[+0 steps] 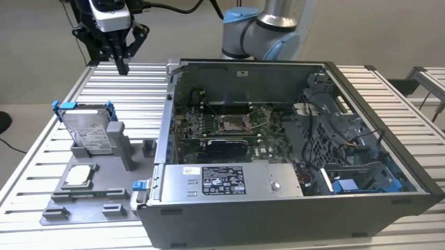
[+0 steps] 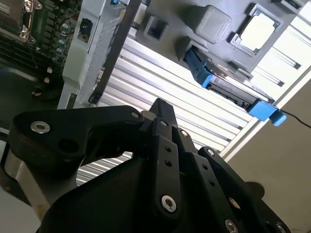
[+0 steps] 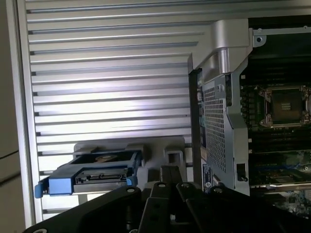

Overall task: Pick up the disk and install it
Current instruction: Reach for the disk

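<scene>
Disk (image 1: 88, 129) upright in grey holder (image 1: 126, 151), likely for top grasp; hand (image 1: 123, 69) narrow, empty, over counter (image 1: 41, 156) corner, well apart.

A robotics lab — slatted aluminium bench (image 1: 403, 104), opened computer case (image 1: 278, 156), grey fixture (image 1: 83, 200), bare walls

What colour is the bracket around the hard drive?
Blue plastic bracket, clearest in the exterior view.

Open computer case (image 1: 278, 216), grey fixture (image 1: 87, 207)
</scene>
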Controlling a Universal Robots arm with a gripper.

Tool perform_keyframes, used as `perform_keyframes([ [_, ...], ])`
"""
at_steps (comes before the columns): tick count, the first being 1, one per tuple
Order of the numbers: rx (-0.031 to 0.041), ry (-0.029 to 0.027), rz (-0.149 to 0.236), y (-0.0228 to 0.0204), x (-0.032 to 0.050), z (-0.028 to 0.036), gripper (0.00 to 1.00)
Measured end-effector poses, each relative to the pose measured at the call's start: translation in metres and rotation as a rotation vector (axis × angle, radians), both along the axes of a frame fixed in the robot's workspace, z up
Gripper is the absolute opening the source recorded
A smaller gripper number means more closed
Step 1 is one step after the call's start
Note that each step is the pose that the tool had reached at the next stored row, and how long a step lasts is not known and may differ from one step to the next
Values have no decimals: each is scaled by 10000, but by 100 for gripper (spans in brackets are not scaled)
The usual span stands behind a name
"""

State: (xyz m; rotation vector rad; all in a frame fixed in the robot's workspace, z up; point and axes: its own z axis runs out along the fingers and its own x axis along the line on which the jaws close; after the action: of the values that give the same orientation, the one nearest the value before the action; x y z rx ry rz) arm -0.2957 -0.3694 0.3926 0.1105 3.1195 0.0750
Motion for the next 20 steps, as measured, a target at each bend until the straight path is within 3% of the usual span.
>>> perform_keyframes([
  [7,-1,0,0,2,-213,0,0],
  [16,-1,0,0,-1,-605,0,0],
  [20,0,0,0,-20,-772,0,0],
])
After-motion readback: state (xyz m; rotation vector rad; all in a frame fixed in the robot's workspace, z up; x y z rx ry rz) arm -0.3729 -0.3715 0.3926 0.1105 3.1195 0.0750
